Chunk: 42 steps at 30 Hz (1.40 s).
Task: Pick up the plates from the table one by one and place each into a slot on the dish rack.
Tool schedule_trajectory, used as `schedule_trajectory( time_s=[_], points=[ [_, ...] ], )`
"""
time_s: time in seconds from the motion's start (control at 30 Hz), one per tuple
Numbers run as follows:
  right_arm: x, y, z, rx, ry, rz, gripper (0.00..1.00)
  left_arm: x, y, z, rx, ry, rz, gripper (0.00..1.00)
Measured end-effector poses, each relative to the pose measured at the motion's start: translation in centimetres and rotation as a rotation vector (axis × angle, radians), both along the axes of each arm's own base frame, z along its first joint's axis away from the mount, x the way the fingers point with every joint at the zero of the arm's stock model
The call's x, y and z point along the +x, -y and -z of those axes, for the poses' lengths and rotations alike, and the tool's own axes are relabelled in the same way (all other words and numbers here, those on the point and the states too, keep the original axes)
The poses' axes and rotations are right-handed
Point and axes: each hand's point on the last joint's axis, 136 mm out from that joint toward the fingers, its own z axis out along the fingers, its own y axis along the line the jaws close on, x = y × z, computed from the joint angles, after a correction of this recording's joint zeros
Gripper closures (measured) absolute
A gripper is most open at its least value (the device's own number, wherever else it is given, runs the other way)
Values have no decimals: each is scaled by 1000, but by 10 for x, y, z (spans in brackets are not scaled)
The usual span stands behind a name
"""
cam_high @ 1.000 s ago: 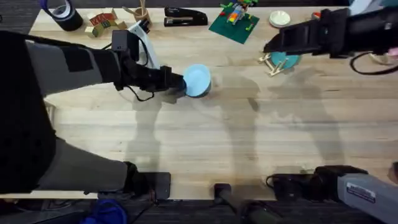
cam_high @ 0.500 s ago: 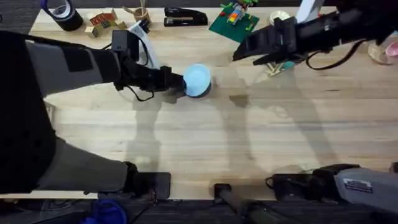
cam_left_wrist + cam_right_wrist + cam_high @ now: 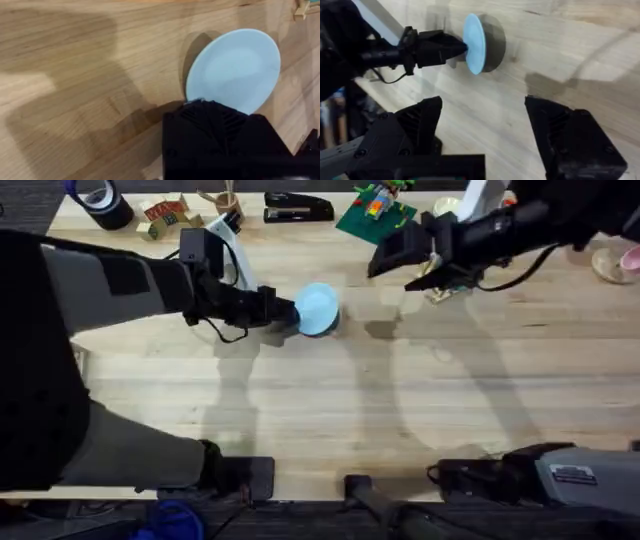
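Pale-blue plate [image 3: 318,308] gripped by its rim, tilted up on the worktop [image 3: 330,400] near centre, clamped in the left gripper [image 3: 285,313]. Right gripper [image 3: 405,255] spread wide, empty, at two o'clock from the plate. Probably light, rigid, glossy, slippery; best held at the edge. Dish rack [image 3: 437,280] under the right arm, green block base [image 3: 375,215] just beyond.

Left black gripper [image 3: 292,314] reached out slanting down from the left, fingers clamped. Right black gripper [image 3: 392,252] stretched across from the right, fingers [image 3: 572,137] spread apart.
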Motion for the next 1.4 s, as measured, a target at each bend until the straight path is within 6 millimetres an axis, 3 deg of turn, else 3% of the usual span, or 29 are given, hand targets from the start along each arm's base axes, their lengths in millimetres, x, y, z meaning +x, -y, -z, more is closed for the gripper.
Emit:
schedule_trajectory(
  time_s=[0.47,0.73,1.0,1.4],
  points=[
    [5,-43,4,-128,128,-29,7,0,0,0,0,1,0,959],
    [8,-51,44,-172,17,-13,7,0,0,0,0,1,0,958],
    [20,-82,74,-159,18,-40,7,0,0,0,0,0,0,958],
    [35,-92,98,-140,-7,2,12,0,0,0,0,1,0,958]
  ],
)
